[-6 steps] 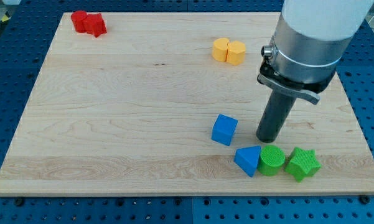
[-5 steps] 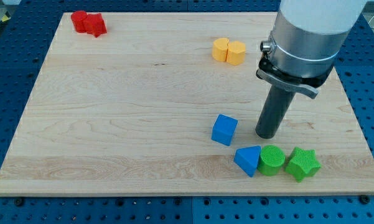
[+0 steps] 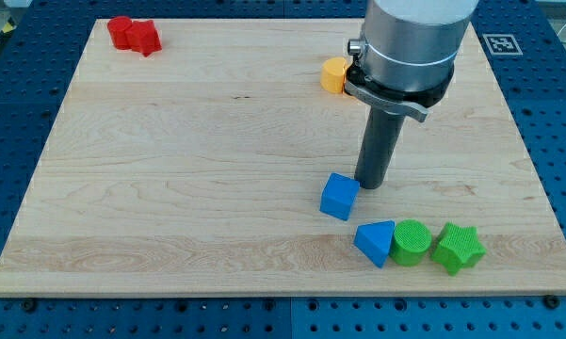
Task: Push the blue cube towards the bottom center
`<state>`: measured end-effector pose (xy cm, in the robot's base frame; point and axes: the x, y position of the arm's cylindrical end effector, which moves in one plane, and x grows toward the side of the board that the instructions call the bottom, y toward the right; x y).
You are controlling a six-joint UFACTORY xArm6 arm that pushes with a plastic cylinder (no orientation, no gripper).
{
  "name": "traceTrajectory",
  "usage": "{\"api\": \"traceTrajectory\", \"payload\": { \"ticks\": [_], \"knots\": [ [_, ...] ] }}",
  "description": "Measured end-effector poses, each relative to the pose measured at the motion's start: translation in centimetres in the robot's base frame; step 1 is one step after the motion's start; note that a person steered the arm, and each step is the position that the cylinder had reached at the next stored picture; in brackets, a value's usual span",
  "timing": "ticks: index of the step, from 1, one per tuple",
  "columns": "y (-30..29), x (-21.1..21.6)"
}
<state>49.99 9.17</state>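
Observation:
The blue cube (image 3: 339, 197) sits on the wooden board (image 3: 169, 188), right of centre and low in the view. My tip (image 3: 369, 184) stands just to the cube's upper right, very close to its top right corner; I cannot tell whether it touches. The arm's grey body fills the view's top right.
A blue triangular block (image 3: 375, 242), a green cylinder (image 3: 412, 242) and a green star (image 3: 458, 248) lie in a row below right of the cube. A yellow block (image 3: 333, 74) shows partly behind the arm. Two red blocks (image 3: 134, 35) sit at the top left corner.
My tip has moved left and slightly up, from well right of the blue cube to right beside its upper right corner. The cube has not visibly moved. The arm now hides one yellow block.

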Motion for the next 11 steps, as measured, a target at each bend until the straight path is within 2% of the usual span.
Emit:
{"api": "traceTrajectory", "payload": {
  "ticks": [11],
  "knots": [
    [-3.1, 2.7]
  ]
}}
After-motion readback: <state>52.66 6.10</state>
